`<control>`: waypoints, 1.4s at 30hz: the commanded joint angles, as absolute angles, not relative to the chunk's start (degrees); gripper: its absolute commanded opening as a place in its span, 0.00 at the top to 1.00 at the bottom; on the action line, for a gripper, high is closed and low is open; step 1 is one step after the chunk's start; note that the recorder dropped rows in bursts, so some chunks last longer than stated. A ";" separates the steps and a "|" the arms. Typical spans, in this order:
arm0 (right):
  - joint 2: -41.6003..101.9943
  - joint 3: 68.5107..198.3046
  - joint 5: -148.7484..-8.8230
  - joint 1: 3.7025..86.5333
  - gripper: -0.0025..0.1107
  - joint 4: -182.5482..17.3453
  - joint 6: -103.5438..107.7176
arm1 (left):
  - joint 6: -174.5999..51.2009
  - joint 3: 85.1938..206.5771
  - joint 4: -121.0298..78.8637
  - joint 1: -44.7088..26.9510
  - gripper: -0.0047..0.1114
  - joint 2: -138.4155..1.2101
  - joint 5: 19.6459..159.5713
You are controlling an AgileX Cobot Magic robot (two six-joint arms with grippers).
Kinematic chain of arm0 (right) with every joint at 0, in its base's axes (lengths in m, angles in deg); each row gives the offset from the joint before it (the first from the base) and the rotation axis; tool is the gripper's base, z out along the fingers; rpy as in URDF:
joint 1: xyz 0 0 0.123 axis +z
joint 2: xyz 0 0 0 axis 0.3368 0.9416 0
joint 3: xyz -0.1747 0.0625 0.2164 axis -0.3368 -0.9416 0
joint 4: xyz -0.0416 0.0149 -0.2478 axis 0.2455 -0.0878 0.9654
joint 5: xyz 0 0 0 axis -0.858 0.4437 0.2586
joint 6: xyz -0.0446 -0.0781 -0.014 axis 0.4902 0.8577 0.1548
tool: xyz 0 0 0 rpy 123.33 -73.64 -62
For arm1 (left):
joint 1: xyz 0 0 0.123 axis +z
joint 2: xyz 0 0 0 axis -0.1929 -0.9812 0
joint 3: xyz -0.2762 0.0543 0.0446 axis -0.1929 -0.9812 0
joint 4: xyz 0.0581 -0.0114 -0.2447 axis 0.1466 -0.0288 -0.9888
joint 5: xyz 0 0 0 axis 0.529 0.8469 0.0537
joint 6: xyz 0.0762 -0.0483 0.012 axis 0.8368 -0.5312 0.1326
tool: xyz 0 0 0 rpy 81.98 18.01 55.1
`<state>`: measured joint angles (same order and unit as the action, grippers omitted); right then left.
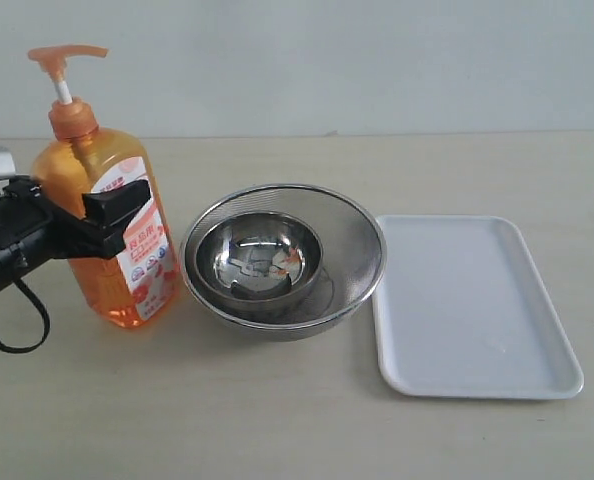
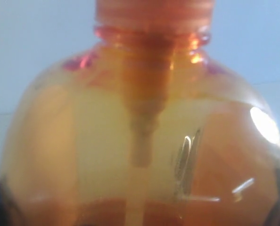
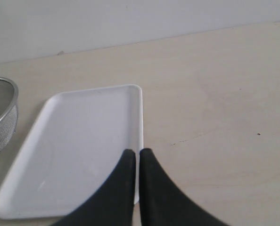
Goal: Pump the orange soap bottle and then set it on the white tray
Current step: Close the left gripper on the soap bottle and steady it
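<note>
The left gripper is clamped around the middle of the orange soap bottle, which stands at nine o'clock from the nested steel bowls. The white tray lies at their three o'clock. The right gripper, its fingers pressed together, hangs short of the tray.

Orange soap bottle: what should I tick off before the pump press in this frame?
1. Orange soap bottle standing upright: ok.
2. Left claw astride its body at label height: ok.
3. Firm grip on the bottle: cannot tell; the far finger is hidden.
4. Pump head raised, nothing above it: ok.
5. Right claw at the pump: not ok; it is shut, hanging short of the white tray.
6. White tray bare, ready to receive the bottle: ok.
</note>
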<state>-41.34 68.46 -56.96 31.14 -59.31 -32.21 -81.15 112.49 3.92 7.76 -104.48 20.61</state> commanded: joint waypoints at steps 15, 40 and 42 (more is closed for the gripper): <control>-41.60 68.51 -56.97 30.89 0.98 -59.19 -32.10 | -62.61 110.57 -13.86 -3.45 0.92 -88.52 37.39; -41.60 68.51 -56.68 30.89 0.98 -59.31 -32.10 | -51.66 110.57 -19.04 -6.27 0.92 -94.17 30.79; -41.60 68.51 -56.68 30.89 0.98 -59.31 -32.10 | -51.21 110.57 -20.11 -6.27 0.92 -94.65 30.49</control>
